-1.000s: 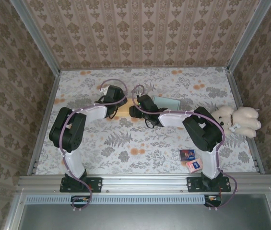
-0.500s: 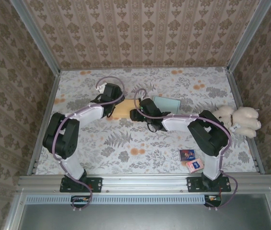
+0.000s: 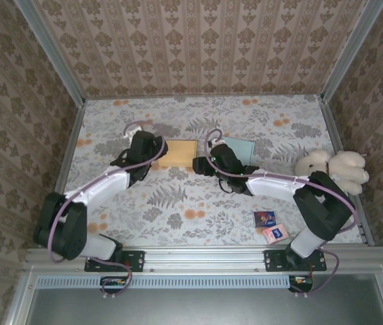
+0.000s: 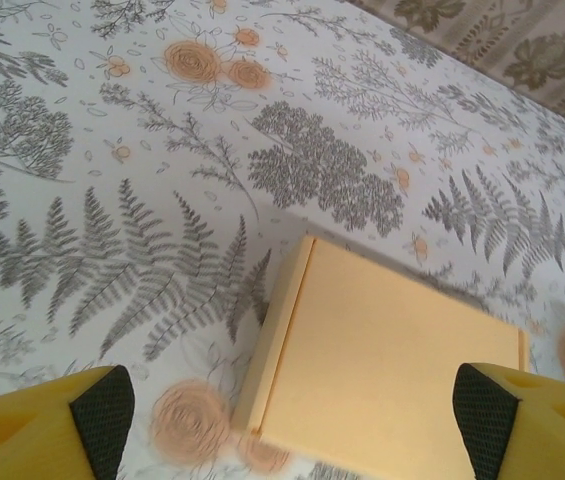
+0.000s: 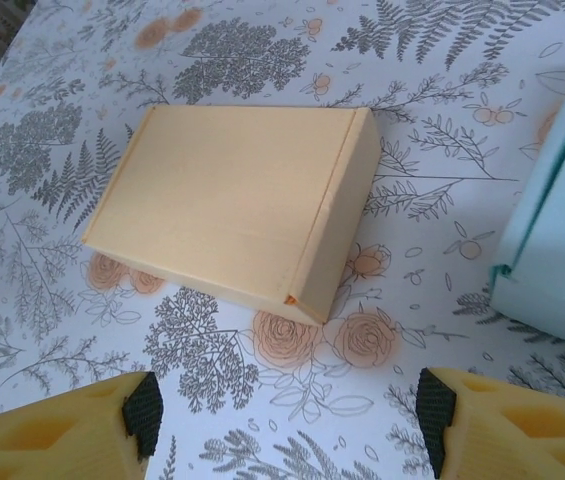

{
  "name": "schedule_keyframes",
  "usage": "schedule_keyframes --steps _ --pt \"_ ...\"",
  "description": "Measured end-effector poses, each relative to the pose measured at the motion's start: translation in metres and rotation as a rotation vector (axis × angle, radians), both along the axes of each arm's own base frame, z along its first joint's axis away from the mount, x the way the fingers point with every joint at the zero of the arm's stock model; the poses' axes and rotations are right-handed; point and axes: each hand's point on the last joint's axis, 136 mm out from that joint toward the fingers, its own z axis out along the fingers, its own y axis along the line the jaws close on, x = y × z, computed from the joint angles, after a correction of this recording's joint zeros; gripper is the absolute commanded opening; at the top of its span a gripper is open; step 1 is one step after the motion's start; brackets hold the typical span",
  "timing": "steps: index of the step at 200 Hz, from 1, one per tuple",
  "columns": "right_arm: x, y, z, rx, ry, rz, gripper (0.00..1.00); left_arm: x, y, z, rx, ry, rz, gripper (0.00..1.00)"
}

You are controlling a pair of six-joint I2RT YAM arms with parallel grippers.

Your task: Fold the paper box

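Note:
The paper box (image 3: 177,154) lies flat and closed on the floral table, a tan rectangle with its lid down. In the left wrist view the paper box (image 4: 382,370) sits below and ahead of my left gripper (image 4: 292,425), whose yellow fingers (image 4: 52,430) stand wide apart, open, off the box. My left gripper (image 3: 156,152) is at the box's left end. In the right wrist view the paper box (image 5: 232,215) lies ahead of my right gripper (image 5: 287,415), open with bare table between its fingers (image 5: 502,425). My right gripper (image 3: 200,162) is at the box's right end.
A light blue box (image 3: 238,147) lies just right of the paper box, its edge (image 5: 562,230) close to my right gripper. A plush bear (image 3: 333,169) sits at the right wall. Two small packets (image 3: 264,218) (image 3: 274,234) lie near the right arm's base.
Both grippers have drawn back from over the paper box, left one leftward, right one rightward, and their jaws have widened. The box now lies uncovered.

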Motion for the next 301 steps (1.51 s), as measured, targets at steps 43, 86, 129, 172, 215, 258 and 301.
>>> schedule_keyframes --steps 43,86,129,172,215,258,301 --pt "-0.016 -0.025 0.010 -0.017 -0.029 -0.049 1.00 -0.043 0.007 0.018 0.024 -0.108 -0.099 0.99" --pt "-0.016 -0.067 0.036 -0.105 -0.101 -0.180 1.00 -0.077 0.026 0.016 0.066 -0.197 -0.128 1.00" --pt "0.005 -0.146 0.070 -0.162 -0.190 -0.417 1.00 -0.100 0.058 0.020 0.120 -0.314 -0.067 1.00" --pt "-0.003 -0.250 0.064 -0.259 -0.255 -0.715 1.00 -0.114 0.093 0.013 0.158 -0.384 0.072 1.00" --pt "0.003 -0.308 0.029 -0.319 -0.147 -0.850 1.00 -0.121 0.118 0.001 0.179 -0.403 0.177 1.00" --pt "0.017 -0.312 0.034 -0.340 -0.193 -0.807 1.00 -0.126 0.128 0.005 0.156 -0.441 0.226 1.00" --pt "0.019 -0.317 0.040 -0.356 -0.239 -0.800 1.00 -0.131 0.134 0.001 0.143 -0.439 0.257 1.00"
